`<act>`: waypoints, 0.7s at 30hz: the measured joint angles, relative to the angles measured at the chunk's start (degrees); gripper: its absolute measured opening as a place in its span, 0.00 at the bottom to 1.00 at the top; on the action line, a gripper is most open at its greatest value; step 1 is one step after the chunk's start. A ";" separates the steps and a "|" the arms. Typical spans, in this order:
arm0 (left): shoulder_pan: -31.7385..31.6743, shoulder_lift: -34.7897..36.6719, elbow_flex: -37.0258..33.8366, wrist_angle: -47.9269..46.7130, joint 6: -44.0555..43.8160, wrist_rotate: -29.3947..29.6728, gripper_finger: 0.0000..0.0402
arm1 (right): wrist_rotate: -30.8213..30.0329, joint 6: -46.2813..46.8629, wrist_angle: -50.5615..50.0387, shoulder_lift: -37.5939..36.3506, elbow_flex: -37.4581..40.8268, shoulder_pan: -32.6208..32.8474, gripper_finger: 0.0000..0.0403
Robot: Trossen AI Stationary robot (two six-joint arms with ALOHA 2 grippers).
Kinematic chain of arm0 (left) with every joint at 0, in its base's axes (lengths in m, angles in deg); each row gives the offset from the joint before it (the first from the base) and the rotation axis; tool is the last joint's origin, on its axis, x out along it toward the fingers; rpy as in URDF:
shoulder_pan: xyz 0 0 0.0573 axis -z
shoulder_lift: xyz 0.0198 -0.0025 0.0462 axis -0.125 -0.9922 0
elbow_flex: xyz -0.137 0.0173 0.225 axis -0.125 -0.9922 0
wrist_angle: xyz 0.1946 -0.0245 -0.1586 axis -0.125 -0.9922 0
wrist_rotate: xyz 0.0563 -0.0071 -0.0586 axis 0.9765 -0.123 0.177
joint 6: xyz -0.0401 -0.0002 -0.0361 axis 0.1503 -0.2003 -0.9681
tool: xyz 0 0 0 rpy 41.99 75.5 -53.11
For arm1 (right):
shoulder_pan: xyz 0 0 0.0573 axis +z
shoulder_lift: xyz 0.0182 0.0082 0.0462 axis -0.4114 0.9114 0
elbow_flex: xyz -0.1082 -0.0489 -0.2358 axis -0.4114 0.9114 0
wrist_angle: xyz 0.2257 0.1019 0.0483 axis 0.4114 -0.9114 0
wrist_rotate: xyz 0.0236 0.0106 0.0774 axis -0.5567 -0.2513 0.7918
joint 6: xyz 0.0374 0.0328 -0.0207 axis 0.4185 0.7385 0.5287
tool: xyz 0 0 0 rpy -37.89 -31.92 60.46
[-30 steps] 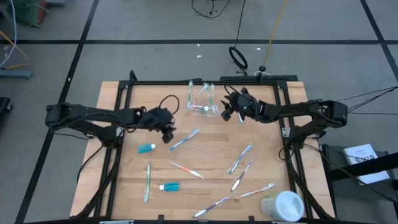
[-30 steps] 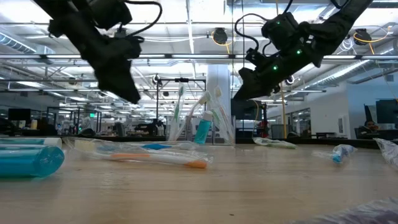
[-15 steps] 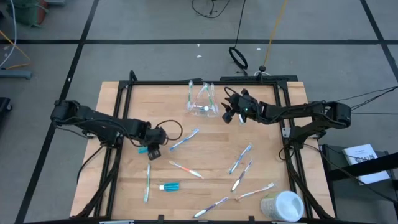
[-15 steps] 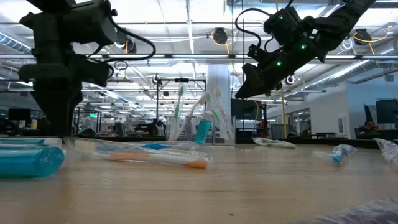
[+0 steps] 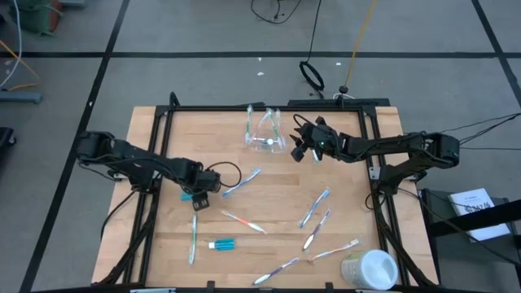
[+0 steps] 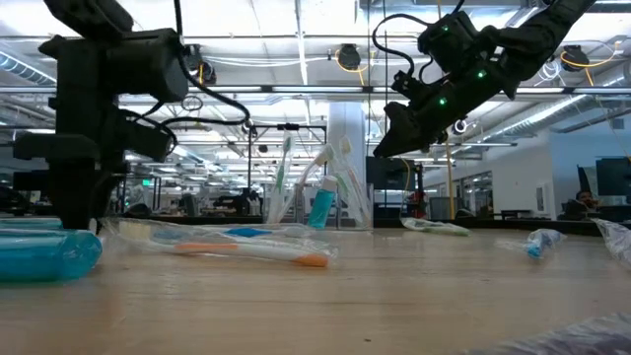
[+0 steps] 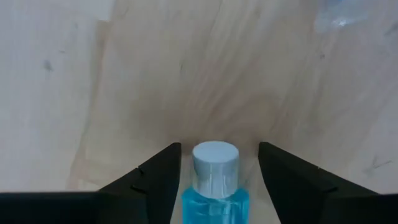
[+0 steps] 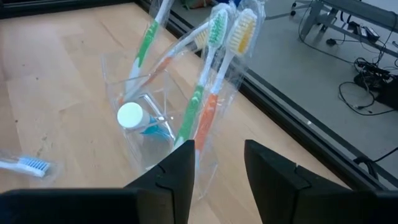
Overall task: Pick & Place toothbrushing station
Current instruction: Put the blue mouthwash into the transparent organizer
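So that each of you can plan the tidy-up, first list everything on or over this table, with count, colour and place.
Clear plastic cup: one, transparent, upright at the far middle.
Cupped toothbrushes: about four, green, orange and yellow, standing in the cup.
Cupped toothpaste tube: one, blue with a white cap, in the cup.
Loose toothbrushes: eight, pastel, scattered flat across the table.
Loose toothpaste tube: one, blue, near left.
Straddled toothpaste tube: one, blue, between the left jaws.
White cup: one, upright, near right corner.
Wooden table: one, light brown.
Left gripper: jaws open, astride the tube.
Right gripper: jaws open, beside the cup.
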State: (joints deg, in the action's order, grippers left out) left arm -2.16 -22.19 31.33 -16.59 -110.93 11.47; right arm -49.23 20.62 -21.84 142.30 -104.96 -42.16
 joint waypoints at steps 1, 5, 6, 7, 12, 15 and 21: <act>0.00 -0.51 0.02 0.23 0.43 0.33 0.56 | 0.01 -0.01 0.00 0.00 0.00 0.00 0.32; -0.22 -2.22 0.29 -0.17 -0.42 0.15 0.55 | 0.01 0.00 0.00 0.00 0.00 0.00 0.32; -0.20 -2.41 0.24 -0.30 -0.58 0.06 0.54 | -0.01 -0.02 0.00 0.00 0.00 0.00 0.32; -0.20 -2.50 0.28 -0.81 -0.60 -0.40 0.52 | 0.03 -0.02 -0.06 0.00 0.00 0.00 0.32; -0.22 -2.56 0.26 -1.80 -1.00 -2.94 0.41 | 0.04 -0.04 -0.07 0.00 0.00 0.00 0.32; -0.19 -2.58 0.24 -1.75 -1.02 -2.51 0.36 | 0.04 -0.19 -0.02 0.00 0.00 0.00 0.32; -0.13 -1.90 0.53 2.62 -0.33 -1.59 0.25 | 0.04 -0.11 0.05 0.00 0.00 0.00 0.32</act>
State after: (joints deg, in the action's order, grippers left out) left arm -2.29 -24.08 31.86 -13.97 -111.26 9.88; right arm -49.19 20.52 -21.79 142.30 -104.96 -42.16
